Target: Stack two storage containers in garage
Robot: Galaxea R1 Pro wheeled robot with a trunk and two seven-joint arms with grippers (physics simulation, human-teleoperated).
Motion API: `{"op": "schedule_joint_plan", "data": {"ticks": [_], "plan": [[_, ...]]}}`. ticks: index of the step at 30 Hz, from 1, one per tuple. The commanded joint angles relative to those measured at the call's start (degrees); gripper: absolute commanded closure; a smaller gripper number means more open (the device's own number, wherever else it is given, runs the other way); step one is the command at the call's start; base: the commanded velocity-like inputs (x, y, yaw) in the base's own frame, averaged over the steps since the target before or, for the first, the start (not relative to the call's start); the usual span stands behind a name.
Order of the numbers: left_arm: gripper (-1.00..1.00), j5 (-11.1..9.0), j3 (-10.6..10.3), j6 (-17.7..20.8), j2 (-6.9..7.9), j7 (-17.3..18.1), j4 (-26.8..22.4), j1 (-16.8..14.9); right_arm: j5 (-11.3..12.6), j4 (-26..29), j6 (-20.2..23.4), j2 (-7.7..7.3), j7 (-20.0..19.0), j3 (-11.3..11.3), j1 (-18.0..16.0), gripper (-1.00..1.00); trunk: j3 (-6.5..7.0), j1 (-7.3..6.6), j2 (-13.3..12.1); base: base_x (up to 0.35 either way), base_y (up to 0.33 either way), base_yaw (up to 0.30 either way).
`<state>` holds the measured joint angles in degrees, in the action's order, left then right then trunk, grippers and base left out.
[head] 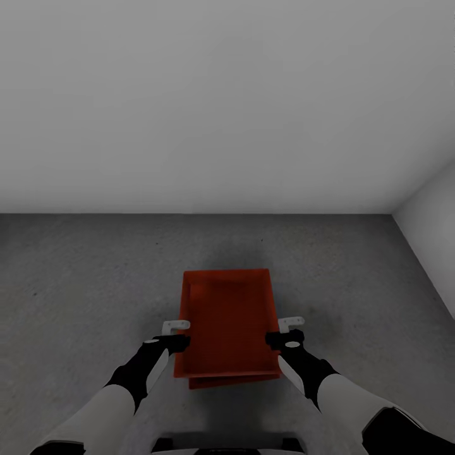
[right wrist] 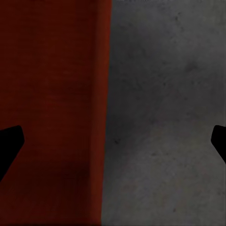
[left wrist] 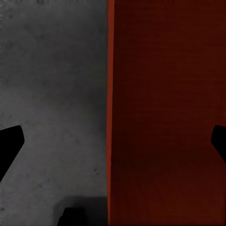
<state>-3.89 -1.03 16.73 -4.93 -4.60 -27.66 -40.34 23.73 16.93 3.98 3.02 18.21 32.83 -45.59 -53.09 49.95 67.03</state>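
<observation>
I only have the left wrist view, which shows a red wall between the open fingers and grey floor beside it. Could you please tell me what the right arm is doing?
Observer: The right gripper is open too, and it straddles the opposite long wall of the same container.
Operator: Thank you. Is that the only bin there?
Observer: It seems not. A second red edge peeks out under its near end, slightly askew, which looks like the other container underneath.
Operator: And where is all this sitting?
Observer: On the concrete floor, in front of a plain white wall that meets another wall in a corner on the right.
</observation>
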Motion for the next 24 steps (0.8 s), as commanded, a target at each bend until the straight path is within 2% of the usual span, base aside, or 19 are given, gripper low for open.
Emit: {"op": "schedule_joint_plan", "data": {"ticks": [1,24], "plan": [[-1.00,-0.4,-0.1,0.3,0.00,-0.3,-0.1,0.0,0.3,0.1,0.4,-0.04,0.4,0.5,0.0,-1.00,0.15,-0.22,-0.4,0.000,0.000,0.000],[-1.00,-0.4,-0.1,0.3,-0.08,-0.4,-0.1,0.0,0.2,0.1,0.5,0.10,0.6,0.5,0.0,-1.00,4.28,-5.27,-9.6,0.000,0.000,0.000]]}}
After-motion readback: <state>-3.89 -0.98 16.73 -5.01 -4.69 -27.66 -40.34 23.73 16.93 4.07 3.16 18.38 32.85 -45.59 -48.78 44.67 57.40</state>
